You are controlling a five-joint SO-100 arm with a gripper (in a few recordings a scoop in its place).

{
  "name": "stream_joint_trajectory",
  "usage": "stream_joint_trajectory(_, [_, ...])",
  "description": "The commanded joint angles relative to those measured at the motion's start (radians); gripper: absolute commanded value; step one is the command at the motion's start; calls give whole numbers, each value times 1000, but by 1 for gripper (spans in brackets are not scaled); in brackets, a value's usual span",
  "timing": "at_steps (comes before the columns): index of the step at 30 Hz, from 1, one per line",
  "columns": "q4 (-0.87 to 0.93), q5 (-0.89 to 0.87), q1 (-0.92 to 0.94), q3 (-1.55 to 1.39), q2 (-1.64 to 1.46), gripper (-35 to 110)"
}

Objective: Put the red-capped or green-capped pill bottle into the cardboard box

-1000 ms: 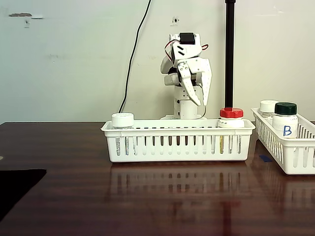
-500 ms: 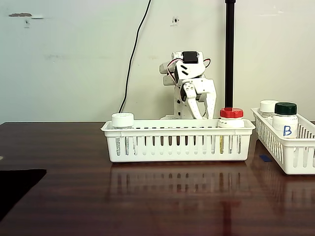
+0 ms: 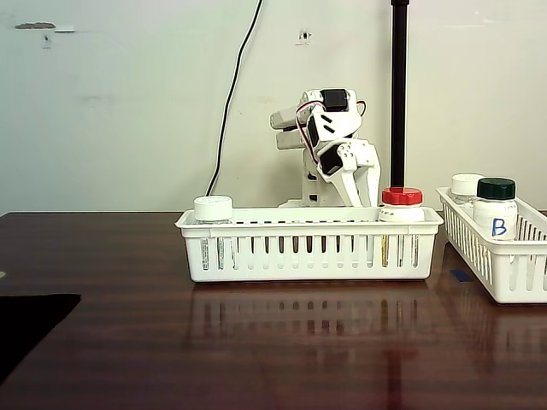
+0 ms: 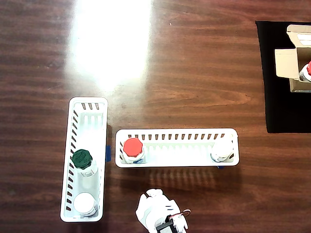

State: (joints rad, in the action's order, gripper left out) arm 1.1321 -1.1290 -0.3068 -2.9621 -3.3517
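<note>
The red-capped pill bottle (image 3: 402, 203) stands at the right end of the middle white basket (image 3: 308, 248) in the fixed view; from overhead the pill bottle (image 4: 132, 147) is at the left end of that basket (image 4: 177, 133). My white gripper (image 3: 363, 198) hangs behind the basket, fingers pointing down, just left of the red cap and apart from it, closed and empty. Overhead, the gripper (image 4: 148, 199) sits below the basket. The cardboard box (image 4: 291, 60) stands open at the top right on a black mat, with a red-capped bottle (image 4: 307, 71) inside.
A white-capped bottle (image 3: 213, 207) occupies the basket's other end. A second white basket (image 4: 83, 160) holds a green-capped bottle (image 4: 81, 159) and a white-capped one (image 4: 85, 204). A black pole (image 3: 399, 94) rises behind the arm. Bare dark wood lies between the baskets and the black mat (image 4: 284, 111).
The arm has folded down and swung right; the gripper dropped from above the basket to just behind its rim, close to the red cap. The bottles have not moved.
</note>
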Motion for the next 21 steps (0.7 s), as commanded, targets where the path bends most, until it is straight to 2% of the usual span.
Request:
stream_joint_trajectory(1, [12, 117, -17, 2, -83, 1])
stream_joint_trajectory(9, [12, 268, -17, 2, -83, 1])
stream_joint_trajectory(21, [12, 345, -17, 2, -83, 1])
